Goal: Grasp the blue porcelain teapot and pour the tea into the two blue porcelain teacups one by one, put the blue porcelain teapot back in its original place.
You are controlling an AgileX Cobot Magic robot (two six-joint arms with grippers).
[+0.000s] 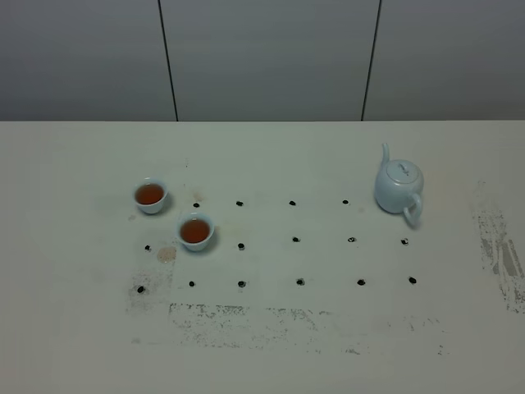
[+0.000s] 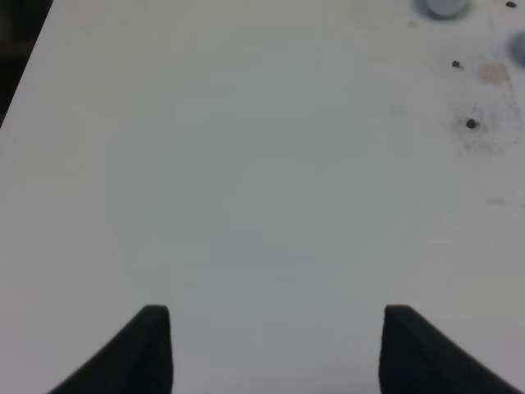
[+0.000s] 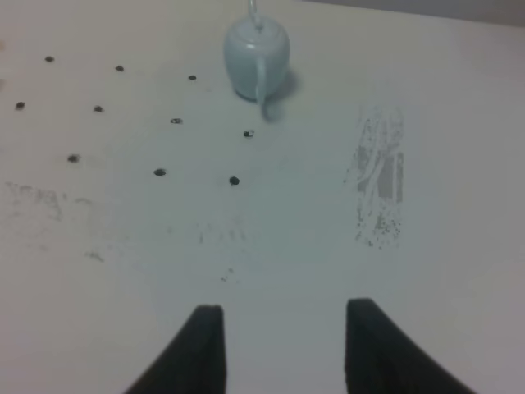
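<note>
Exterior high view: a white desk (image 1: 271,328) seen from above, with a grey wall behind it.
Teapot: the blue porcelain teapot (image 1: 399,187) stands upright near the right side of the desk, toward the far edge. Its lid is on. Its spout points to the far edge and its loop handle points to the near edge.
Cups: the two blue porcelain teacups sit on the left part of the desk, well apart from the teapot. The far cup (image 1: 151,196) is closer to the left edge. The near cup (image 1: 196,231) is just beside it, a bit more toward the middle and the near edge. They do not touch.
Tea: both cups have reddish-brown tea (image 1: 194,231) inside.
Marks: small black dots (image 1: 295,240) sit in rows across the middle of the desk, between the cups and the teapot. Grey scuffs (image 1: 500,246) show by the right edge, and more lie along the near side.
Left tool: the left tool (image 2: 277,336) hangs over a bare part of the desk. Its two dark fingers (image 2: 152,345) are spread wide and hold nothing. A piece of a cup (image 2: 443,6) shows at the rim of the left wrist view.
Right tool: the right tool (image 3: 283,336) is also spread apart and holds nothing. It hangs over the desk, well apart from the teapot (image 3: 256,56), and the teapot's handle faces it.
Arms: neither arm shows in the exterior high view.
</note>
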